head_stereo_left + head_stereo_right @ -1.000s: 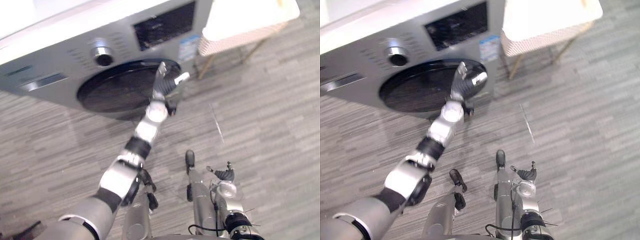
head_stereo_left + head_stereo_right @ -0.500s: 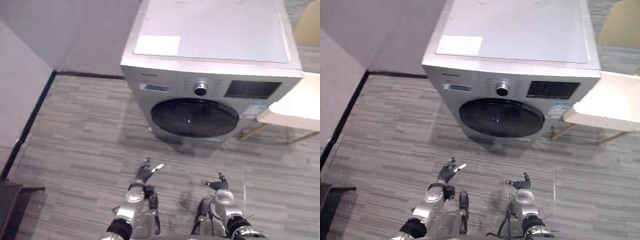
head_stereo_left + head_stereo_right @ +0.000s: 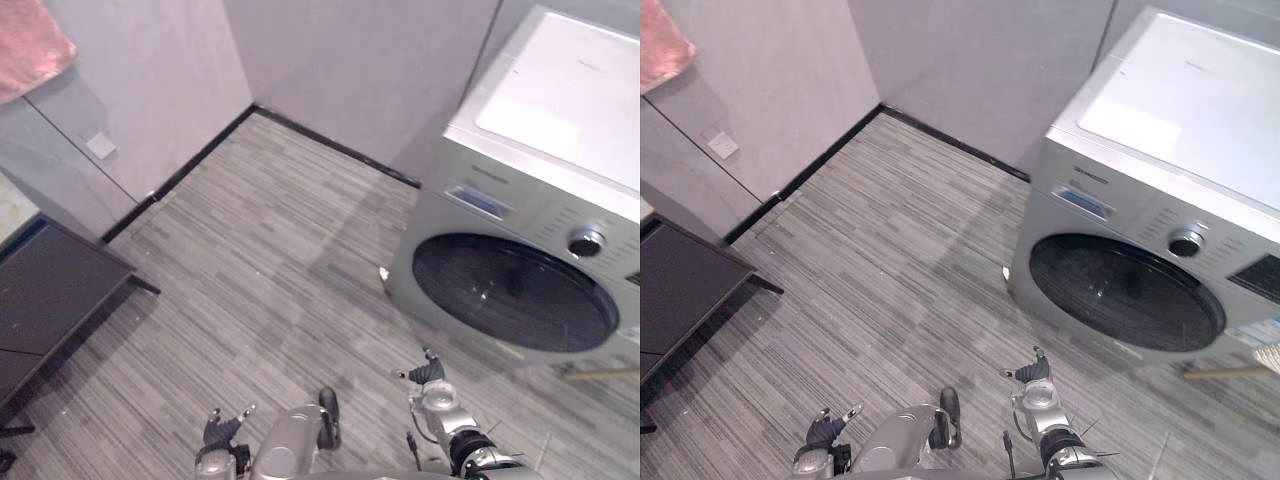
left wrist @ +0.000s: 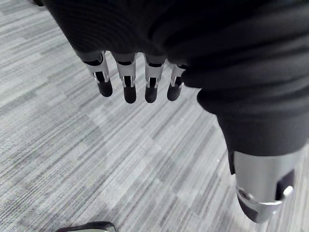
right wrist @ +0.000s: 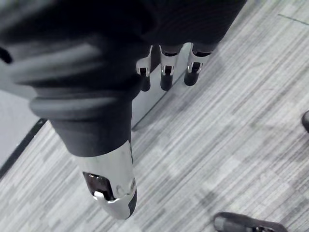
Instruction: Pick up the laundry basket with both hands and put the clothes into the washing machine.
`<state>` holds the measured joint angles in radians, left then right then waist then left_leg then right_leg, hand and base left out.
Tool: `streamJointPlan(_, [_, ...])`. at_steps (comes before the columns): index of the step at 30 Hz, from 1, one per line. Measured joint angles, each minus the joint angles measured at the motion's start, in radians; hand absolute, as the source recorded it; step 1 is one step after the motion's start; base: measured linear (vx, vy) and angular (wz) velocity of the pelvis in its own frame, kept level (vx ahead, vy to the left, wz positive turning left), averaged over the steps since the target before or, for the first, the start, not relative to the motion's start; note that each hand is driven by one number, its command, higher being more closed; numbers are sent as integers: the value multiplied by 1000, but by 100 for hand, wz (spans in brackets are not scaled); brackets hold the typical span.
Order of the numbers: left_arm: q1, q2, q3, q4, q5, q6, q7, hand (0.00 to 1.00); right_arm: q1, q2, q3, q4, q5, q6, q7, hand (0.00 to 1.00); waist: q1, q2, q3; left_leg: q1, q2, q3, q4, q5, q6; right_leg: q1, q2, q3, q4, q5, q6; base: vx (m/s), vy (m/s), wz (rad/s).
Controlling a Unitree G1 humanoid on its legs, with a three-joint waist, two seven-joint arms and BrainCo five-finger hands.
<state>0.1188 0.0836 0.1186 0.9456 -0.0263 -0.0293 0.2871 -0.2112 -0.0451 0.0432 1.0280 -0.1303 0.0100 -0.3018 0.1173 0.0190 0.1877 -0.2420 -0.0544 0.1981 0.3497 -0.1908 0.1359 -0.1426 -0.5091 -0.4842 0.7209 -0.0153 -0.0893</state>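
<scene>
A silver front-loading washing machine [image 3: 540,190] stands at the right, and its round dark glass door [image 3: 513,292] is closed. My left hand [image 3: 222,432] hangs low near the floor at the lower left, well away from the machine. Its fingers [image 4: 129,89] are straight and hold nothing. My right hand [image 3: 428,373] hangs low a short way in front of the door without touching it. Its fingers [image 5: 166,72] are relaxed over the grey floor and hold nothing.
A black low table [image 3: 50,300] stands at the left edge. A pink cloth [image 3: 30,45] hangs at the top left. Grey walls with a dark skirting [image 3: 330,140] close off the back. Open grey plank floor [image 3: 260,280] lies between table and machine.
The camera has swung left, so the machine now shows at the right. My left hand, stretched to the door a second ago, has dropped low by my side.
</scene>
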Motion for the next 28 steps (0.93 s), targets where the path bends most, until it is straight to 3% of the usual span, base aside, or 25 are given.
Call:
streamJointPlan(1, [-1,2,1,0,0,2,0,0,0,2,8,0,0,-1,1,0,-5,1,2,12,1,-26,-3,-2,4,-32,33,56,59,-53,61,258,165,106])
streamJointPlan(2, [0,1,6,0,-1,2,2,0,-2,6,16,-3,-1,-4,1,0,-10,9,9,43,-9,-72,-17,-6,11,-75,99,103,117,-134,97,267,96,111])
streamJointPlan(4, [10,-1,11,-2,-2,1,2,0,-15,9,31,-5,-11,-3,2,0,-22,-9,9,108,-59,-132,-65,-7,12,-136,154,118,104,-202,90,291,96,113])
streamJointPlan(6, [-2,-1,15,-7,-10,-2,2,0,-25,2,34,-60,-20,-5,3,0,-48,-13,9,158,-116,-227,-92,-16,25,-244,255,197,5,-224,111,356,42,137])
streamJointPlan(7, [-9,-4,15,-8,-11,-2,2,0,-27,-2,33,-71,-20,-5,3,0,-53,-13,10,173,-124,-253,-94,-18,27,-266,286,229,-32,-219,119,436,-11,148])
streamJointPlan(9, [-38,-12,2,-12,-10,-4,1,0,-26,-5,35,-83,-21,-2,3,0,-61,7,23,242,-154,-380,-108,-21,35,-323,385,362,-219,-163,178,478,-70,160])
streamJointPlan(10, [-44,-13,3,-17,-10,-5,2,0,-26,-6,34,-83,-24,-1,3,0,-76,5,26,258,-159,-407,-109,-26,26,-317,400,387,-273,-138,174,392,-98,163])
streamJointPlan(12, [-49,-13,7,-36,-9,-7,2,0,5,0,32,-82,-61,16,7,0,-79,-7,26,309,-164,-467,-100,-62,-36,-304,434,441,-391,-17,127,462,-176,173])
streamJointPlan(13, [-44,-22,7,-49,-8,-14,2,0,69,-24,22,-128,-73,14,40,0,-97,-13,18,316,-170,-496,-23,-91,-86,-283,424,410,-406,127,65,631,-260,179])
streamJointPlan(14, [-42,-35,6,-62,-8,-12,2,0,93,-50,14,-157,-72,14,64,0,-104,9,11,291,-155,-490,35,-95,-99,-278,426,366,-387,124,69,619,-204,163])
streamJointPlan(16, [-8,-46,5,-134,-3,-16,-13,0,183,-116,2,-282,-59,-17,93,0,-100,11,11,161,-86,-324,337,-46,-181,-203,438,315,-410,55,28,537,-124,64])
streamJointPlan(17, [-4,-43,4,-151,-2,-18,-22,0,192,-128,3,-290,-54,-25,94,0,-99,10,11,126,-46,-268,407,-48,-192,-177,449,306,-423,48,20,514,-148,50])
streamJointPlan(18, [-12,-31,2,-182,-2,-19,-45,0,206,-137,-37,-296,-41,-32,101,0,-103,-7,16,88,62,-147,490,-66,-162,-103,457,272,-458,40,9,318,-107,44])
streamJointPlan(19, [-14,-31,2,-189,-2,-19,-49,0,210,-139,-43,-296,-39,-33,102,0,-103,-12,15,85,82,-127,492,-70,-155,-87,456,267,-465,40,8,344,-109,59])
streamJointPlan(20, [-17,-32,-5,-213,-1,-28,-62,0,229,-143,-60,-296,-40,-35,105,0,-102,-31,15,75,135,-66,469,-76,-155,-43,440,242,-483,40,9,194,-55,53])
streamJointPlan(22, [-32,-33,-32,-221,-1,-36,-73,0,233,-144,-81,-295,-43,-47,105,0,-103,-43,13,52,183,-5,345,-73,-163,-12,400,197,-481,15,25,188,-48,61])
streamJointPlan(23, [-42,-38,-49,-220,-1,-36,-74,0,232,-158,-87,-282,-50,-51,105,0,-105,-28,11,36,206,9,239,-48,-190,-1,391,172,-478,-14,42,86,25,49])
streamJointPlan(24, [-43,-52,-51,-217,-1,-35,-74,0,228,-178,-94,-251,-60,-50,103,0,-102,11,5,27,246,4,123,81,-204,-2,408,149,-471,-32,59,74,110,41])
streamJointPlan(25, [-43,-57,-52,-210,-1,-35,-73,0,227,-178,-105,-228,-70,-49,101,0,-101,46,-2,34,259,-9,86,88,-214,-1,421,147,-458,-53,73,47,194,31])
streamJointPlan(26, [-44,-50,-51,-197,-1,-35,-73,0,220,-163,-111,-202,-78,-43,100,0,-101,46,-6,65,244,-17,23,62,-205,1,414,147,-453,-64,92,27,214,33])
streamJointPlan(27, [-41,-31,-49,-193,-1,-35,-74,0,220,-135,-128,-173,-89,-43,99,0,-99,23,-5,84,216,-19,-37,74,-198,1,390,148,-462,-56,105,6,161,29])
streamJointPlan(28, [-34,-26,-49,-191,-1,-35,-74,0,221,-129,-128,-165,-92,-43,99,0,-99,17,-9,86,208,-19,-51,80,-197,1,386,150,-470,-52,111,-10,73,15])
